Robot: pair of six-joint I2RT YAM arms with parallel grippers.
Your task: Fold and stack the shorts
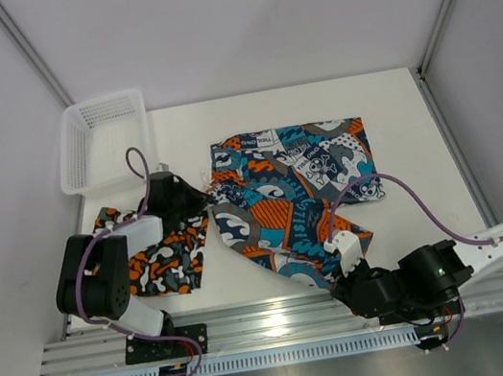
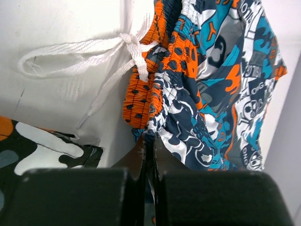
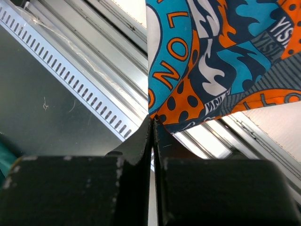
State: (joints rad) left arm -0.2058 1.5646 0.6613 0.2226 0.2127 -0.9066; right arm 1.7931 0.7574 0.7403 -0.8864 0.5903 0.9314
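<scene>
The teal-blue graphic shorts (image 1: pixel 289 181) lie spread in the middle of the table, with the near leg drawn toward the front edge. My left gripper (image 1: pixel 202 197) is shut on their gathered waistband; in the left wrist view the gripper's tips (image 2: pixel 149 139) pinch that fabric (image 2: pixel 221 84) beside the white drawstring (image 2: pixel 94 52). My right gripper (image 1: pixel 343 264) is shut on the near hem corner, and its tips (image 3: pixel 153 120) clamp the orange-dotted edge (image 3: pixel 221 56). The camouflage shorts (image 1: pixel 161 257) lie flat at the left, partly under the left arm.
A white mesh basket (image 1: pixel 102 141) stands at the back left corner of the table. The aluminium rail (image 1: pixel 295 322) runs along the front edge, directly below the right gripper (image 3: pixel 84 80). Grey walls close in both sides.
</scene>
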